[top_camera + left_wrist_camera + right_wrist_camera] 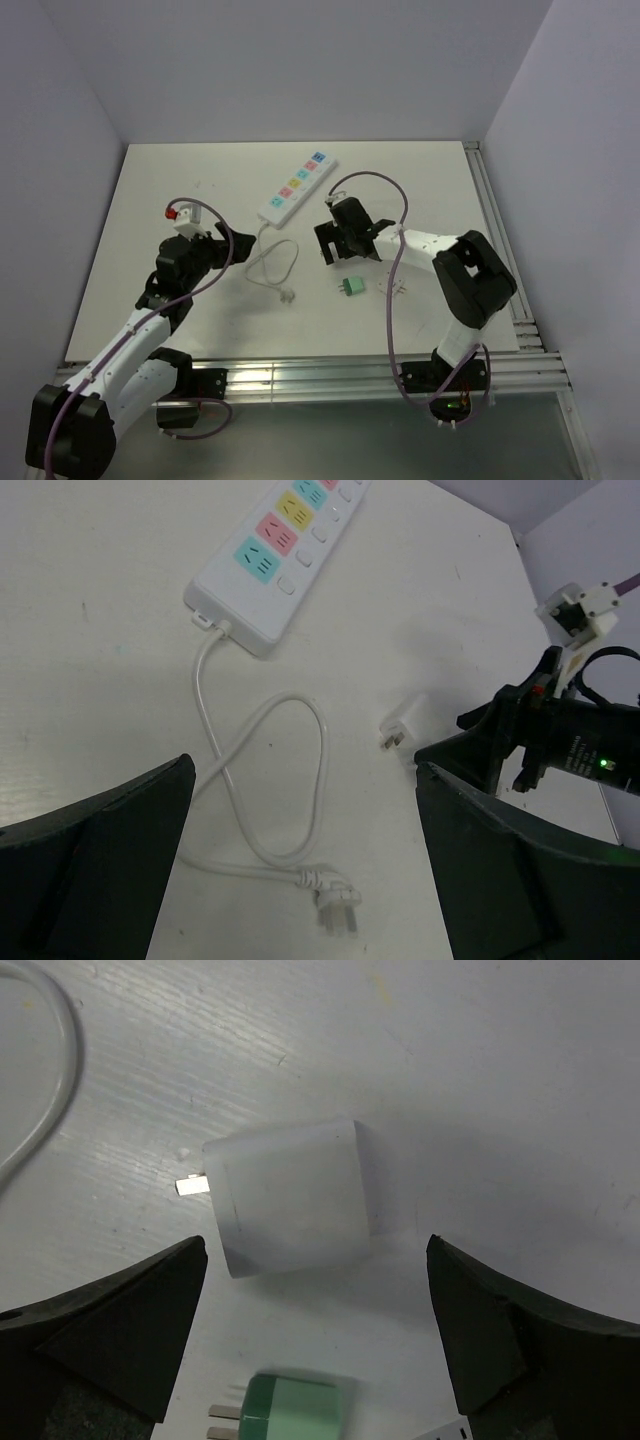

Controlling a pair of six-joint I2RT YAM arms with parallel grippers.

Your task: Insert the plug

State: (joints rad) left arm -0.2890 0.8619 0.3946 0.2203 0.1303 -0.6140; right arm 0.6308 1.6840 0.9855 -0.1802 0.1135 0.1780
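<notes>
A white power strip (295, 187) with coloured sockets lies at the back centre; it also shows in the left wrist view (275, 550). Its cord (270, 262) loops to a white three-pin plug (335, 905) lying flat on the table. A small white adapter plug (290, 1200) lies on its side with its prongs pointing left, and a green plug (295, 1412) lies just nearer. My right gripper (315, 1340) is open, hovering above and straddling the white adapter without touching it. My left gripper (305, 880) is open and empty to the left of the cord's plug.
The green plug (350, 288) lies near the table's middle front, with a small white flat piece (397, 288) to its right. The right arm (540, 740) stands close to the left gripper's right finger. Grey walls enclose the white table (430, 190).
</notes>
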